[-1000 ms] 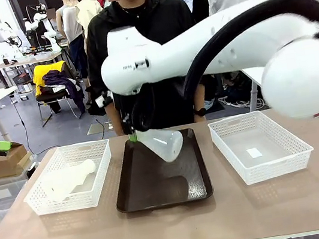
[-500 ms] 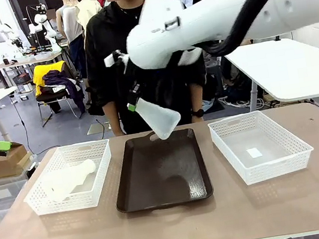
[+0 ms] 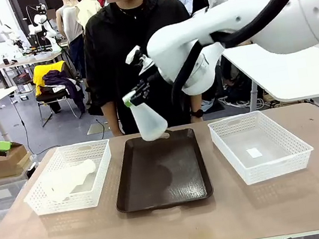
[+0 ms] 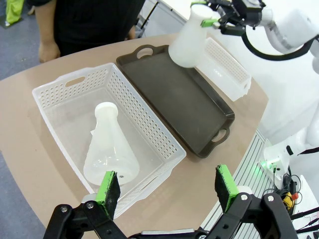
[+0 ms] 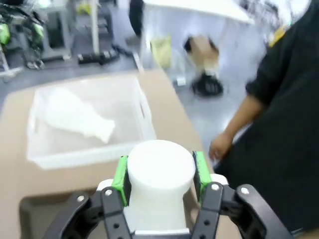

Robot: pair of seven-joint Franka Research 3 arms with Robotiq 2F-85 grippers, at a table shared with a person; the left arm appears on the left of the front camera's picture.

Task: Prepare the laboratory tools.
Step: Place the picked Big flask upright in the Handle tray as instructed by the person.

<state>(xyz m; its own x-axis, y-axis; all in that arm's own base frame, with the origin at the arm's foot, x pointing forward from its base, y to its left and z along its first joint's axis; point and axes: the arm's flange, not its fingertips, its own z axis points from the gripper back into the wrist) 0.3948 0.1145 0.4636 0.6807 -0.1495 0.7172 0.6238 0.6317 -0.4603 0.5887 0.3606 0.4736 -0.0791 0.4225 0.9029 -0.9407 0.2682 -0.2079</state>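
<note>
Front view: dark brown tray (image 3: 163,182) at mid-table (image 3: 235,216), the landmark for this entry. Right gripper (image 3: 128,99) above the tray's far end, its pincer pinching the neck of the held flask (image 3: 149,123); that flask hangs slightly tilted, base down, clear of the tray floor. Left basket (image 3: 61,151), white mesh, just beside the tray on its left, containing the lying flask (image 3: 66,180) on its side. Right basket (image 3: 250,117) just beside the tray on its right. A person (image 3: 136,50) in black stands beyond the tray's far edge. Left wrist view: left gripper (image 4: 167,184) with pincer spread wide and holding nothing, held up short of the left basket (image 4: 149,127); lying flask (image 4: 107,152) inside the basket, neck pointing away; tray (image 4: 189,102) alongside; held flask (image 4: 191,42) over the tray's far end in the right gripper (image 4: 212,21); right basket (image 4: 227,67) past the tray. Right wrist view, blurred: right gripper (image 5: 159,173) with green pads clamped on either side of the held flask (image 5: 159,159); beyond, the left basket (image 5: 75,154) with the lying flask (image 5: 75,119); the person's hand (image 5: 219,147) to one side.
</note>
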